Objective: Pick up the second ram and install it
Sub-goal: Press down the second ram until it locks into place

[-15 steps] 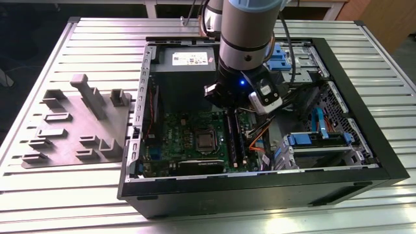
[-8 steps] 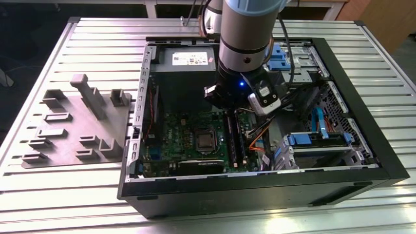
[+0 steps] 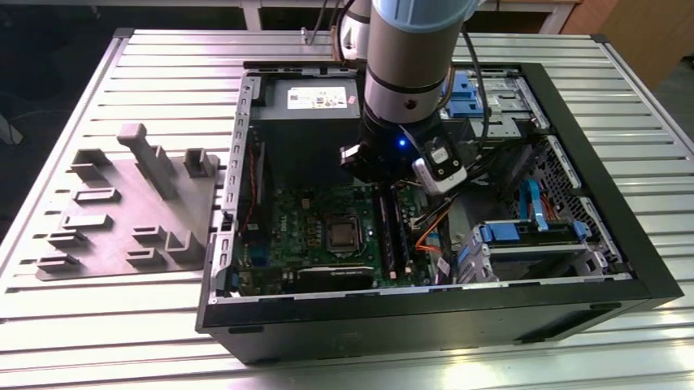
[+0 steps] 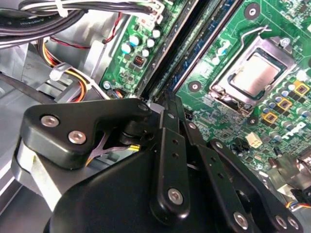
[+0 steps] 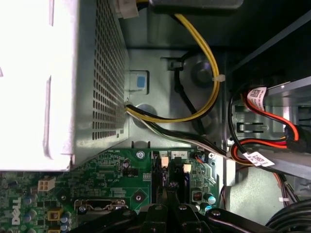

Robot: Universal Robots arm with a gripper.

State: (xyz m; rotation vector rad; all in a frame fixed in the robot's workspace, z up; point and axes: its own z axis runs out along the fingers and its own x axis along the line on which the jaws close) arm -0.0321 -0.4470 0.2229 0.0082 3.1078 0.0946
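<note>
1. The claw (image 4: 167, 99) hangs inside the open computer case (image 3: 607, 203), low over the motherboard (image 3: 314, 227) at the end of the RAM slots (image 4: 194, 43).
2. In the second wrist view its black fingers (image 4: 171, 141) stand drawn close together, tips meeting above the slots; whether anything is pinched between them I cannot tell.
3. The second ram (image 4: 214, 36) appears as a blue-green strip standing on edge in a slot that runs away from the claw tips, beside a neighbouring slot; whether the tips touch it is not clear.
4. In the first wrist view the claw tips (image 5: 167, 194) sit right over the slot ends with their white latches (image 5: 164, 161).
5. The CPU socket (image 4: 255, 75) with its metal frame lies just to one side of the slots from the claw.
6. On the other side of the claw run bundled cables (image 4: 73, 73) in yellow, red and black.
7. Beyond the claw, past the board's edge, stands the grey perforated power-supply box (image 5: 92, 87), with a yellow cable (image 5: 204, 58) curving by it.
8. Well apart from the claw, outside the case on the exterior view's left, a grey fixture tray (image 3: 130, 203) rests on the slatted metal surface (image 3: 109, 325).
</note>
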